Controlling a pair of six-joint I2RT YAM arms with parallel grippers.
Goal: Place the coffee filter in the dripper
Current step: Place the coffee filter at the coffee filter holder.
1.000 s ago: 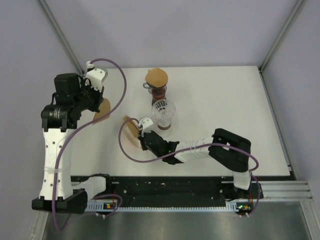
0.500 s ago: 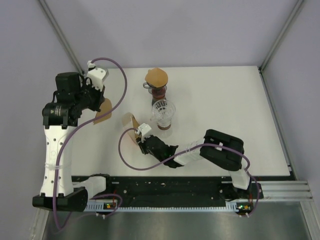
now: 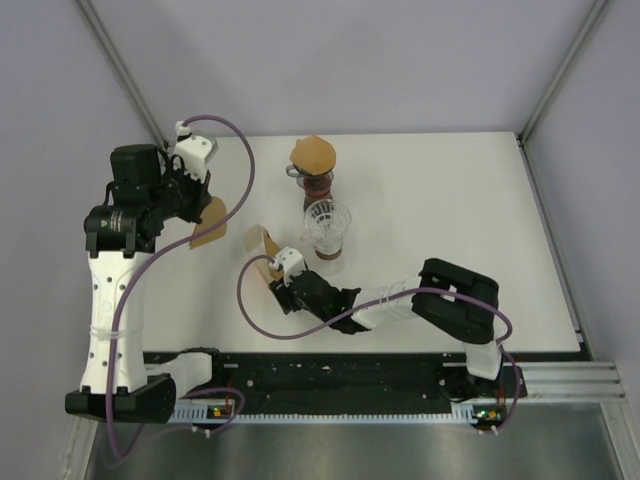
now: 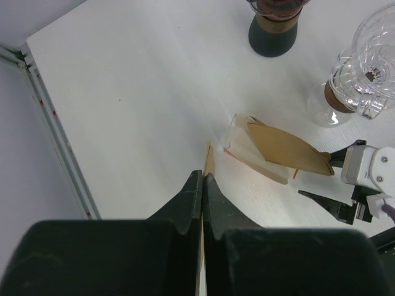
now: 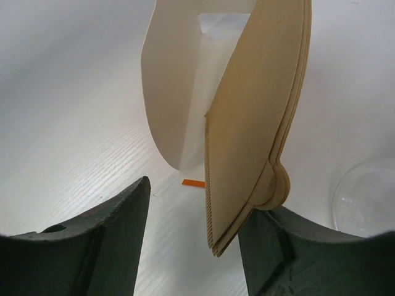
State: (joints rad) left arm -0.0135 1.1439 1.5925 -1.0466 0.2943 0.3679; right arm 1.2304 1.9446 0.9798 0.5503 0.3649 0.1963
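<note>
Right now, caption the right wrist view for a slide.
Open right gripper, with a stack of brown filters in a white holder just ahead.

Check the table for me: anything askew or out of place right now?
The filter stack stands on edge, tilted, sticking out of its white wrapper beside the open right gripper. A small orange scrap lies on the table by it.

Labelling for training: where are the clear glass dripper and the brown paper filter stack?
Clear glass dripper (image 3: 326, 218): top view, its bowl.
Brown paper filter stack (image 5: 253, 123): right wrist view, its broad face.
</note>
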